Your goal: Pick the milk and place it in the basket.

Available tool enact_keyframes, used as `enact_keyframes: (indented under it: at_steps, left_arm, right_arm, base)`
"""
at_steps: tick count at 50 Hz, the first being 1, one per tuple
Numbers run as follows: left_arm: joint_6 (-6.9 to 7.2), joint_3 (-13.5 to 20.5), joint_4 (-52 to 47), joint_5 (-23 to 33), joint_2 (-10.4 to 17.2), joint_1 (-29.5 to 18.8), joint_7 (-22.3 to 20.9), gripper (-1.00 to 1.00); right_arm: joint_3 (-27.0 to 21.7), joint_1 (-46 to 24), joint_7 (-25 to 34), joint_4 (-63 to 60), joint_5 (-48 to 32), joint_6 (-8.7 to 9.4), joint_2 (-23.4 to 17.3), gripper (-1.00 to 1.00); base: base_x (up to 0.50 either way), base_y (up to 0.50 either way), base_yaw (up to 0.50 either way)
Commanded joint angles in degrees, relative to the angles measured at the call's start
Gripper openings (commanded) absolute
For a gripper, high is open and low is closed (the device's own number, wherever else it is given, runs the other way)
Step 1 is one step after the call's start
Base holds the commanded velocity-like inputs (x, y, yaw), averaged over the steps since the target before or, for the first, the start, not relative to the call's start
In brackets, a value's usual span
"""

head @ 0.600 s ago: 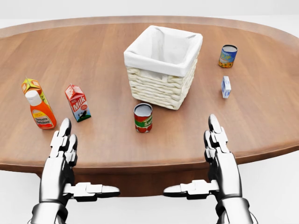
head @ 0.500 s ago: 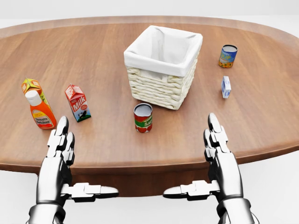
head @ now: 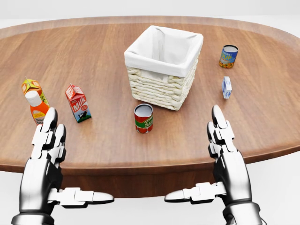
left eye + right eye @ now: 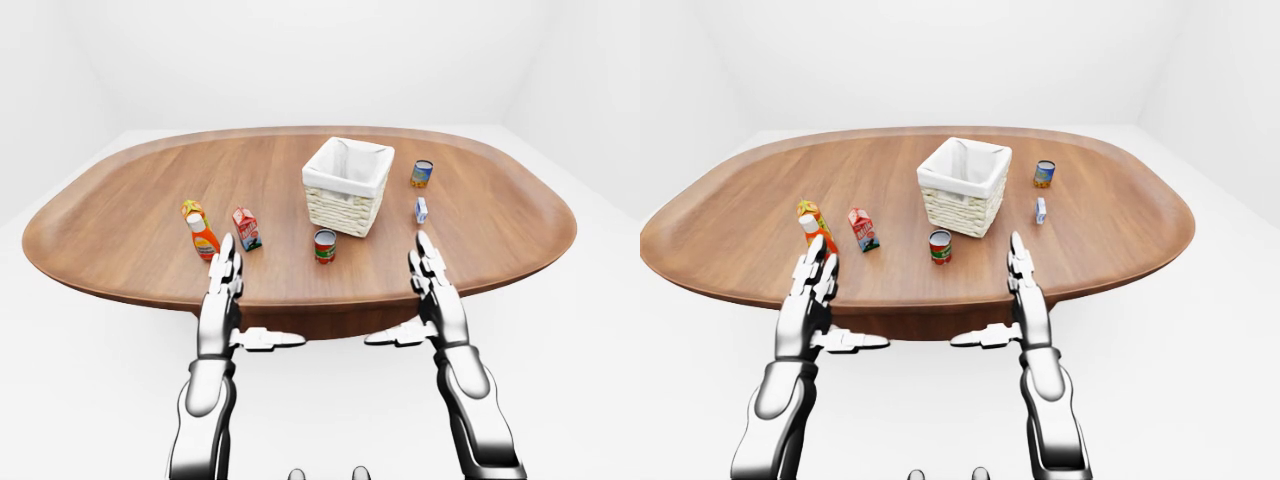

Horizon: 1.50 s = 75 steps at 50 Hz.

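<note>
Milk carton (image 3: pixel 78 103) stands upright toward the table's left end, a little in from the near edge, not yet picked up. Working down by size: I see one oval wooden table (image 3: pixel 262 117), one cloth-lined wicker basket (image 3: pixel 163 65) near its middle, my two hands, one milk carton, one ketchup bottle (image 3: pixel 37 108) with one orange juice carton (image 3: pixel 31 87) just behind it nearer the left end, two cans, one red (image 3: pixel 143 118) just on the near side of the basket and one blue (image 3: pixel 228 56) toward the far right, and one small blue-white carton (image 3: pixel 227 87) below that can.

My left hand (image 3: pixel 44 154) hovers flat and spread over the near edge, empty, just below the bottle. My right hand (image 3: pixel 227 154) is likewise spread wide and empty at the near edge.

I judge the reach is the step now. To do it well I should bring the left hand in from the carton's right side, well clear of the bottle, and close the fingers around the carton's middle so it stays upright.
</note>
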Motion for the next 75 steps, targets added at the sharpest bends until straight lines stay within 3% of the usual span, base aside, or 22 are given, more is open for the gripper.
enact_keyframes:
  at_steps: [1,5,6,7,13,15,17,25,49,75]
  left_arm:
    - [2.86,-0.4,-10.5,-0.5,-0.2,3.8,-1.6,1.00]
    - [3.10,0.1,-12.3,-0.2,0.0,4.0,-2.0,1.00]
    - [3.12,0.1,-12.4,-0.2,0.0,4.0,-2.0,1.00]
    - [4.08,0.5,-14.0,-0.6,0.0,4.2,-2.3,1.00]
    - [4.08,0.8,-18.0,-0.5,-0.4,5.5,-3.1,1.00]
    - [4.08,0.5,-18.9,-0.4,-0.4,6.1,-3.3,1.00]
    - [4.08,0.3,-19.0,-0.2,-0.4,6.2,-3.5,1.00]
    - [4.08,1.3,-18.9,-0.4,-0.4,5.3,-3.6,1.00]
    - [4.08,2.0,-24.4,-0.8,-0.8,6.5,-4.5,1.00]
    - [4.08,1.9,-22.6,-0.2,-0.8,5.9,-4.2,1.00]
  right_arm:
    - [0.2,1.9,0.2,-6.7,-0.5,1.31,0.1,1.00]
    - [0.0,1.9,-0.5,-8.9,0.0,3.17,0.4,1.00]
    - [0.0,1.9,-0.5,-8.9,0.0,3.20,0.4,1.00]
    - [0.0,2.1,-0.6,-9.4,0.0,2.89,0.4,1.00]
    - [0.4,3.0,-0.9,-12.7,-0.8,3.26,0.2,1.00]
    - [0.6,3.6,-0.5,-15.0,-0.4,4.29,0.2,1.00]
    - [0.7,3.9,-0.8,-15.8,-1.4,3.46,0.1,1.00]
    - [0.5,4.2,0.1,-18.0,-1.0,4.68,0.1,1.00]
    - [0.8,6.2,0.9,-24.8,-1.2,4.80,0.2,1.00]
    - [1.2,6.5,1.0,-24.8,-1.6,4.78,0.2,1.00]
  base:
    - [0.00,0.00,0.00]
    - [0.00,0.00,0.00]
    - [0.00,0.00,0.00]
    - [0.00,0.00,0.00]
    - [0.00,0.00,0.00]
    - [0.00,0.00,0.00]
    - [0.00,0.00,0.00]
    - [0.00,0.00,0.00]
    - [0.00,0.00,0.00]
    - [0.00,0.00,0.00]
